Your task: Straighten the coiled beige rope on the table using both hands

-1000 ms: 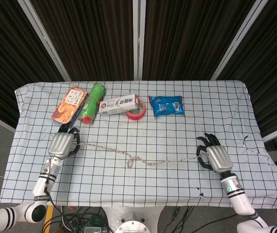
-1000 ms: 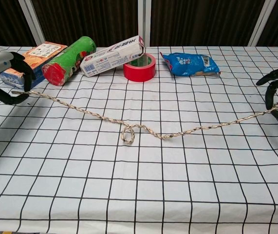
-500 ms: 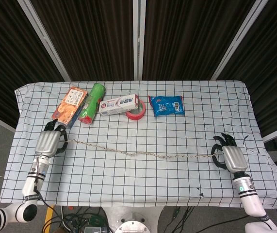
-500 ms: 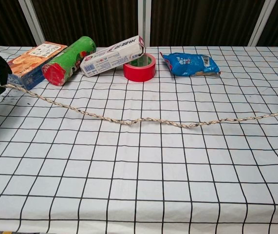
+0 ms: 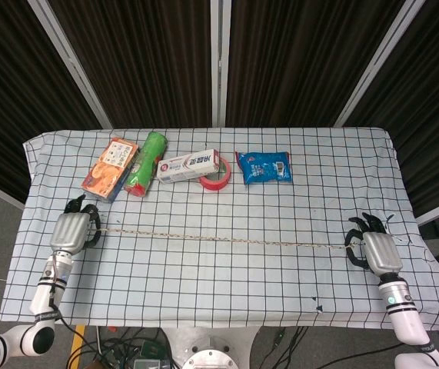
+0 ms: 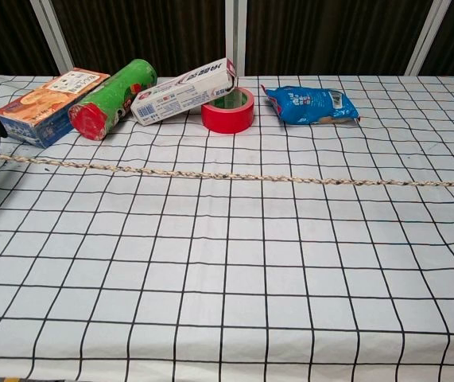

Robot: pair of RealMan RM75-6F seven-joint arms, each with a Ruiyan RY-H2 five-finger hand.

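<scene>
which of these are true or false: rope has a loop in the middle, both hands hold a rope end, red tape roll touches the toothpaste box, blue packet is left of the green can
1. The rope has a loop in the middle: false, it runs nearly straight across the table.
2. The left hand and right hand each hold a rope end: true.
3. The red tape roll touches the toothpaste box: true, the box rests on it.
4. The blue packet lies left of the green can: false, it lies to its right.

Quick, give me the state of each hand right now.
Left hand: holding the left end of the beige rope.
Right hand: holding the rope's right end.
</scene>
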